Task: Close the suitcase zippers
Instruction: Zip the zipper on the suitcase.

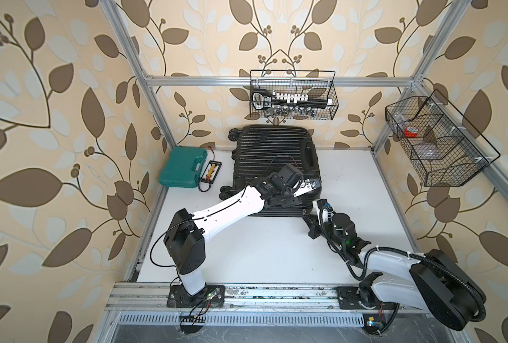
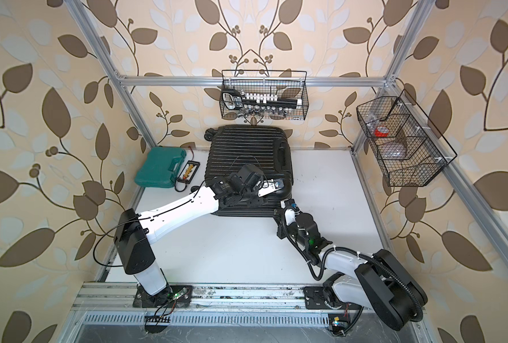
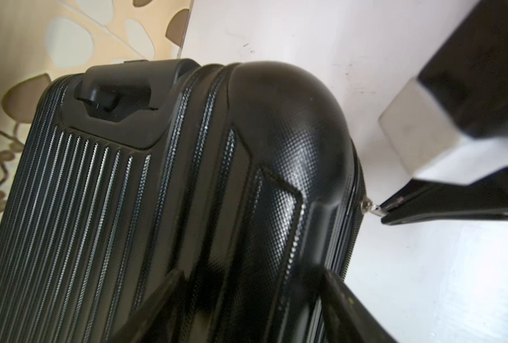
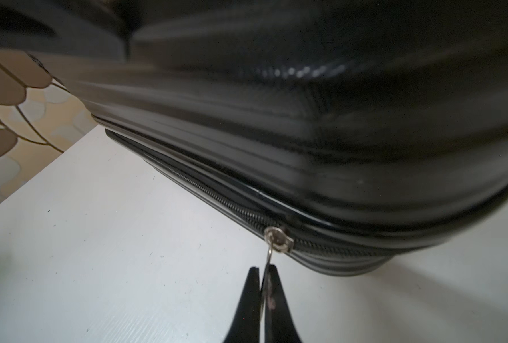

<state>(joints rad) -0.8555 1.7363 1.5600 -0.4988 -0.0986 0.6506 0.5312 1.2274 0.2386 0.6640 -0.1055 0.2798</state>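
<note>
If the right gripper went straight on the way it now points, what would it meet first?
The right gripper, shut on the zipper pull, points at the rim of the suitcase. It would probably meet the silver zipper slider first, with the shell wall right behind it.

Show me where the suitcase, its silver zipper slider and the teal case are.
suitcase (image 1: 270, 148): in a top view, on the ribbed upper shell.
zipper slider (image 4: 278, 242): right wrist view, on the silver slider body.
teal case (image 1: 183, 167): in a top view, on the lid's middle.
</note>
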